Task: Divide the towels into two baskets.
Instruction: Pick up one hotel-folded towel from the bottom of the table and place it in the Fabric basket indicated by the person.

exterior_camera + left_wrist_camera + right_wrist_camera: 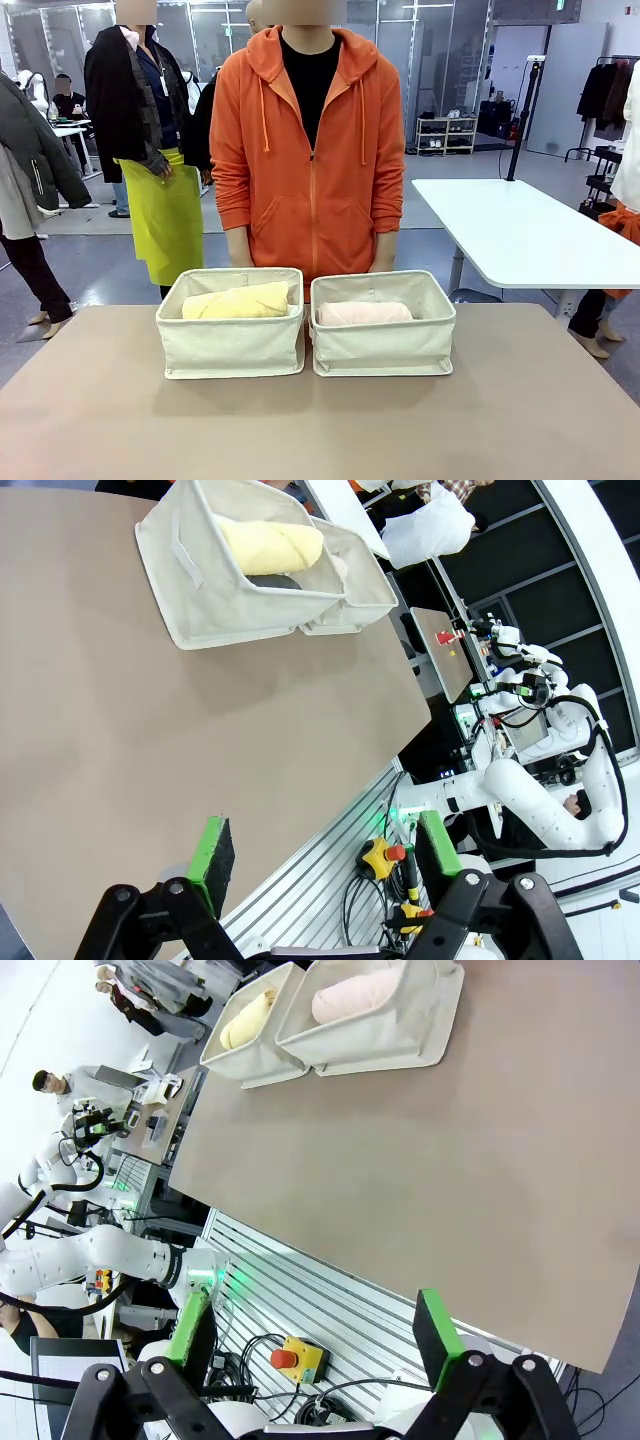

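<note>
1. Nearest, at the robot's edge of the brown surface (pixel 320 420), both arms are pulled back. The left fingers (pixel 325 855) stand wide with nothing between them; the right fingers (pixel 315 1330) also stand wide and empty.
2. Bare surface lies between each set of fingers and the baskets, which sit well ahead of them toward the far edge.
3. The left basket (pixel 230 345) and right basket (pixel 383 345) stand side by side, walls touching. Each arm is nearer the basket on its own side.
4. In the left basket lies a yellow towel (pixel 236 302), long axis running side to side along the basket; something dark shows beneath it in the left wrist view.
5. In the right basket lies a pink towel (pixel 364 313), also lying side to side.
6. Just behind the baskets stands a person in an orange hoodie (pixel 310 150).
7. The split looks finished; I judge no further grasp is needed.
</note>
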Available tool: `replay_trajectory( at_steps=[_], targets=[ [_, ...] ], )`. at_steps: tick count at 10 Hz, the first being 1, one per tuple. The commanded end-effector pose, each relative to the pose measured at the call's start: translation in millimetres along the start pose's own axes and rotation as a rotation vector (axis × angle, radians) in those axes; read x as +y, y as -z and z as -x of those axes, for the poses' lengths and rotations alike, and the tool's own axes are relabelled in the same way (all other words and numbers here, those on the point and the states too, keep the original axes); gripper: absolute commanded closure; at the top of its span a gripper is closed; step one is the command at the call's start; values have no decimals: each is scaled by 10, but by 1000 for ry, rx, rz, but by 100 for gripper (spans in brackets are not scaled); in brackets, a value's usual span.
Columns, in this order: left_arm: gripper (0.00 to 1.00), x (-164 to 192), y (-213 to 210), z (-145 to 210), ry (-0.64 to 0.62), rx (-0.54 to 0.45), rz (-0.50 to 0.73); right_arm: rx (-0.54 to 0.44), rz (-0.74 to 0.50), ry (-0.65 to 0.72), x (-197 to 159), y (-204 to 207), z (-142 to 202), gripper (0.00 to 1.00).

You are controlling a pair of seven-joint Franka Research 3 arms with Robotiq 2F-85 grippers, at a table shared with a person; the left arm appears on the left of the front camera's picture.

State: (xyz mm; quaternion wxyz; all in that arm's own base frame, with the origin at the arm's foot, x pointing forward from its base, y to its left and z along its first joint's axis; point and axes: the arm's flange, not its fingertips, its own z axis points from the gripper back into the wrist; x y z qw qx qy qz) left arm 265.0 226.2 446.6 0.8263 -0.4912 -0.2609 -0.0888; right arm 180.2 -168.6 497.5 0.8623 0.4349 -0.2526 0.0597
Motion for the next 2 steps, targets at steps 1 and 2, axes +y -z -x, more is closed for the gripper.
replay_trajectory(
  at_steps=[1,2],
  targets=[
    [7,-53,-21,4,-9,-12,15,-6,-11,8,29,14,-24,0],
    [7,-53,-21,4,-9,-12,15,-6,-11,8,29,14,-24,0]
  ],
)
